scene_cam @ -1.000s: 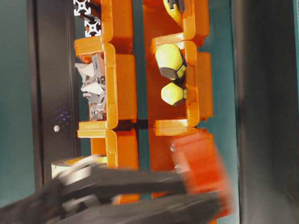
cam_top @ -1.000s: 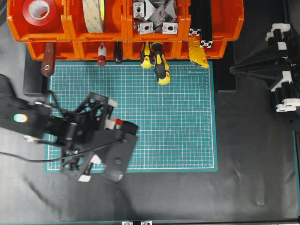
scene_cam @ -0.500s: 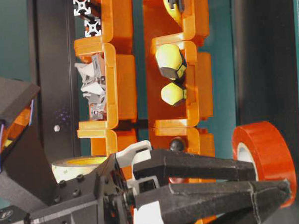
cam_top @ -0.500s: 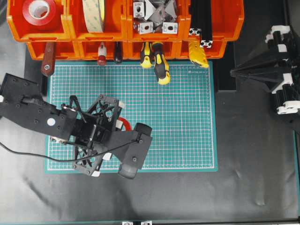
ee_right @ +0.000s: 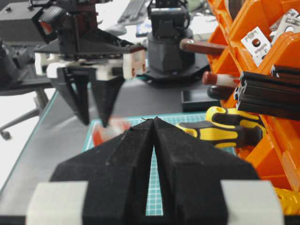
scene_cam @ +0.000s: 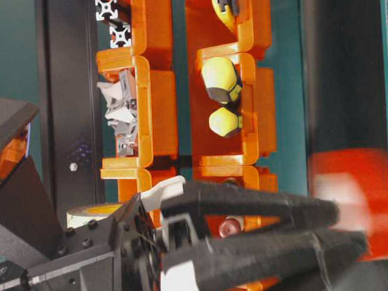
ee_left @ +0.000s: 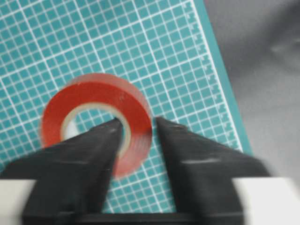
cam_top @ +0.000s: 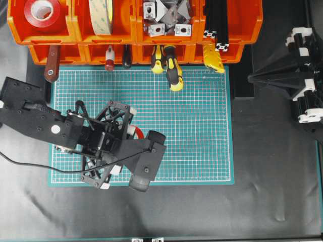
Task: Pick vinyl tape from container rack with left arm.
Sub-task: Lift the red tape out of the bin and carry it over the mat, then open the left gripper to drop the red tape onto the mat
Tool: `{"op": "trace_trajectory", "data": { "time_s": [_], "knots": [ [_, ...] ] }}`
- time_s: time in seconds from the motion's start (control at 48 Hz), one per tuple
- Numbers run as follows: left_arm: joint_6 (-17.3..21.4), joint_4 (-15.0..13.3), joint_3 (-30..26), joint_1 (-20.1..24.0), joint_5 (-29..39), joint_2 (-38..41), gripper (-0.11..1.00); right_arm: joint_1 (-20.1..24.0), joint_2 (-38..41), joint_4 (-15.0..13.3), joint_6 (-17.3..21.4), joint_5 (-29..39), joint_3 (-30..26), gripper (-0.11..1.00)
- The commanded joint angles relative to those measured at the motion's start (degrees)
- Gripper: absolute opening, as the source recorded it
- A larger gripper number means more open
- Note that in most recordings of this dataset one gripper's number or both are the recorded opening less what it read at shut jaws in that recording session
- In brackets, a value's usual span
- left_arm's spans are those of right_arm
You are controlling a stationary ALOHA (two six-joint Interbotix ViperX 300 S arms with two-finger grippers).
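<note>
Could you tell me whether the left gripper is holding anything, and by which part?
Apparently nothing. The left gripper straddles the wall of the vinyl tape, one finger inside its core, but its jaws stand open around the blurred roll.

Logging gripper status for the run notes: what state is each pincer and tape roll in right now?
left pincer: open, tips apart.
right pincer: shut, holding nothing.
vinyl tape: ungripped, blurred, over the green mat.
cream tape roll: on edge in the container rack.
</note>
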Motion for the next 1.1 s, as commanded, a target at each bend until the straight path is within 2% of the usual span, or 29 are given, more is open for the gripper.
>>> {"op": "trace_trajectory", "data": {
  "time_s": [0.0,0.104,0.188,0.479,0.646,1.084],
  "knots": [
    [0.4,0.1,-1.6,0.1,-0.4,-1.1,0.54,0.2,0.3,0.0,0.0,-0.8,-1.1,0.01],
    [1.1,0.1,-1.8,0.2,-0.1,-1.2,0.81,0.1,0.3,0.0,0.0,-0.7,-1.1,0.01],
    [1.3,0.2,-1.8,0.2,0.2,-1.3,0.91,0.2,0.3,-0.1,0.0,-0.7,-1.1,0.01],
    [1.1,0.1,-1.8,0.4,0.5,-1.8,0.89,0.2,0.3,-0.1,0.0,-0.7,-1.1,0.01],
    [0.6,0.2,-0.3,0.6,0.3,-4.7,0.89,0.2,0.3,-0.1,0.0,-0.7,-1.1,0.01],
    [-0.1,0.1,10.8,0.0,-3.8,-26.9,0.88,0.2,-0.2,0.0,0.0,-0.7,-1.2,0.01]
  ]
}}
